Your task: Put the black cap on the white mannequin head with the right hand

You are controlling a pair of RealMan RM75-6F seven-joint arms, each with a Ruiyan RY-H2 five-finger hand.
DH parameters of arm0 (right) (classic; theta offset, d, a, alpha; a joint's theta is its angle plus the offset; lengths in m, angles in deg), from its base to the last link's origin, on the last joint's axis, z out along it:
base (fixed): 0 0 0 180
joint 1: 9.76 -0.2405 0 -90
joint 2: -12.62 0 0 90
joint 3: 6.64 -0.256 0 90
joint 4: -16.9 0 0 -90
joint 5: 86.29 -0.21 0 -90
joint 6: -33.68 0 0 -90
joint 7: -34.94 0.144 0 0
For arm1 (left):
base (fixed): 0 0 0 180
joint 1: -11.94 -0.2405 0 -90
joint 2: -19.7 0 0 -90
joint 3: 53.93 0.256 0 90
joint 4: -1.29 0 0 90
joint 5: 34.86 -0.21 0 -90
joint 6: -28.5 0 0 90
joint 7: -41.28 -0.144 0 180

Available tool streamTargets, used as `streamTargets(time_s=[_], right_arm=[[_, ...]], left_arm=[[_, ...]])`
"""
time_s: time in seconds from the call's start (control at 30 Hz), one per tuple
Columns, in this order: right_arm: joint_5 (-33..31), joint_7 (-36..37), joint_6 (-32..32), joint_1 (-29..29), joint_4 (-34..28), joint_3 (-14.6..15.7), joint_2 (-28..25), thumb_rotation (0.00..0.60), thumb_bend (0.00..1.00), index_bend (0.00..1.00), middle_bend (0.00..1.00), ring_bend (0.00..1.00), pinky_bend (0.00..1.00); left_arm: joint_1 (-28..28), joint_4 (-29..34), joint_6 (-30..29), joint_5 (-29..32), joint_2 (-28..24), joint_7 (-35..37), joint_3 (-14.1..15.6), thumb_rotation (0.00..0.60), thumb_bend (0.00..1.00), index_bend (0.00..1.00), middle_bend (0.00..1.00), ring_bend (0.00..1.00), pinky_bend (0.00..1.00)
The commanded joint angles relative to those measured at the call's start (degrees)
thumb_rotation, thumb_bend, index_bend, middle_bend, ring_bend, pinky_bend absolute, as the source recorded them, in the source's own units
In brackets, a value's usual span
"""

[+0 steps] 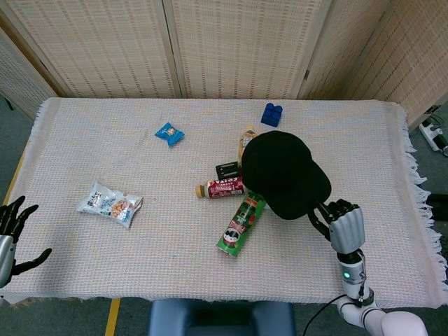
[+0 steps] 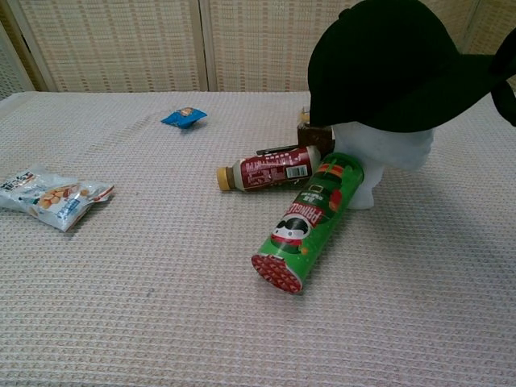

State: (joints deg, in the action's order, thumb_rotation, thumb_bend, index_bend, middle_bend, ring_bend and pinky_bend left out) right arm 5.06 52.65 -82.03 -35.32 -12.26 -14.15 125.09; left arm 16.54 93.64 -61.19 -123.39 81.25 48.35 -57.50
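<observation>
One black cap (image 1: 285, 173) sits on one white mannequin head (image 2: 387, 153). Against that head lie one green chip can (image 1: 241, 224) and one brown bottle (image 1: 221, 187). Behind it: one blue block (image 1: 271, 113) and one blue packet (image 1: 169, 133). Far left of it: one snack bag (image 1: 109, 204).

A plain black fabric cap (image 2: 395, 68) covers the matte white mannequin head (image 2: 385, 153). Beside it lies a bright green crisp tube (image 2: 306, 222) with a red end and a dark red-labelled bottle (image 2: 270, 171) — tan cap. The woven tablecloth (image 1: 91, 140) is pale pinkish-white; a blue toy brick (image 1: 271, 113), a blue sachet (image 1: 169, 134) and a white-and-orange snack bag (image 1: 110, 204) dot it.
</observation>
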Motion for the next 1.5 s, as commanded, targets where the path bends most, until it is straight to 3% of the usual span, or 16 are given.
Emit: streamTargets(time_s=[0.03,0.17,0.33,0.47,0.7,0.8,0.87,0.9,0.97,1.03,1.17,1.3,1.5], right_arm=[[0.30,0.65,-0.61,1.47,0.18,0.59,-0.59,0.600,0.32,0.58,1.00,1.00,1.00],[0.58,0.69,-0.49,3.09,0.36,1.35,-1.59,0.600,0.23,0.26,1.00,1.00,1.00],[1.32,1.14,-0.06,4.72,-0.82,2.51,-3.62,0.600,0.07,0.03,1.00,1.00,1.00],[2.22,0.84,0.09,5.82,-2.45,3.56,-5.45,0.579,0.01,0.00,1.00,1.00,1.00],[3.09,-0.43,-4.53,9.66,-7.87,3.94,-10.62,0.543,0.00,0.00,1.00,1.00,1.00],[1.13,-4.82,-3.63,12.81,-13.61,3.57,-15.93,0.544,0.00,0.06,1.00,0.97,1.00],[-2.30,-13.12,1.66,16.36,-22.59,4.56,-22.48,0.545,0.00,0.18,0.93,0.87,0.93],[-5.07,-18.61,5.64,18.32,-29.05,5.43,-26.33,0.548,0.00,0.23,0.79,0.73,0.81],[-12.35,-30.11,13.66,21.40,-48.85,6.96,-36.38,0.570,0.00,0.14,0.48,0.45,0.54],[-16.61,-31.59,16.97,22.11,-60.61,6.13,-42.13,0.591,0.00,0.03,0.24,0.21,0.36],[-17.68,-27.68,18.51,23.54,-63.63,5.59,-44.95,0.591,0.00,0.00,0.03,0.02,0.21],[-15.77,-24.96,17.31,24.69,-65.09,5.02,-46.39,0.596,0.00,0.00,0.00,0.00,0.11],[-14.47,-26.04,20.63,24.93,-66.82,6.21,-47.58,0.597,0.00,0.00,0.00,0.00,0.08]], left_arm=[[0.01,0.02,0.00,-0.07,0.02,-0.02,0.03,0.600,0.22,0.17,0.00,0.00,0.09],[0.03,0.03,0.06,-0.11,0.02,0.07,0.07,0.600,0.22,0.17,0.00,0.00,0.09],[0.09,0.09,0.25,-0.22,0.07,-0.03,0.19,0.600,0.22,0.17,0.00,0.00,0.09],[0.10,0.09,0.28,-0.30,0.12,-0.07,0.24,0.600,0.22,0.17,0.00,0.00,0.09],[-0.07,0.13,-0.03,-0.36,-0.10,0.10,0.26,0.600,0.22,0.17,0.00,0.00,0.09],[-0.13,0.13,-0.10,-0.29,-0.07,-0.30,0.25,0.600,0.22,0.17,0.00,0.00,0.09],[-0.04,-0.15,-0.23,-0.58,0.21,-0.67,0.23,0.600,0.22,0.17,0.00,0.00,0.09],[0.02,-0.47,-0.35,-0.79,0.45,-0.88,0.21,0.600,0.22,0.17,0.00,0.00,0.09],[0.08,-0.95,-0.27,-0.87,1.02,-1.83,0.30,0.600,0.22,0.17,0.00,0.00,0.09],[0.08,-0.90,0.05,-0.86,1.34,-2.89,0.55,0.600,0.22,0.16,0.00,0.00,0.08],[-0.10,-0.54,-0.10,-1.31,1.57,-4.59,0.94,0.600,0.22,0.16,0.00,0.00,0.09],[-0.18,-0.37,0.22,-1.23,1.45,-5.48,1.22,0.600,0.18,0.16,0.00,0.00,0.08],[-0.16,-1.03,-0.30,-1.46,1.84,-5.78,0.98,0.600,0.10,0.14,0.00,0.00,0.08]])
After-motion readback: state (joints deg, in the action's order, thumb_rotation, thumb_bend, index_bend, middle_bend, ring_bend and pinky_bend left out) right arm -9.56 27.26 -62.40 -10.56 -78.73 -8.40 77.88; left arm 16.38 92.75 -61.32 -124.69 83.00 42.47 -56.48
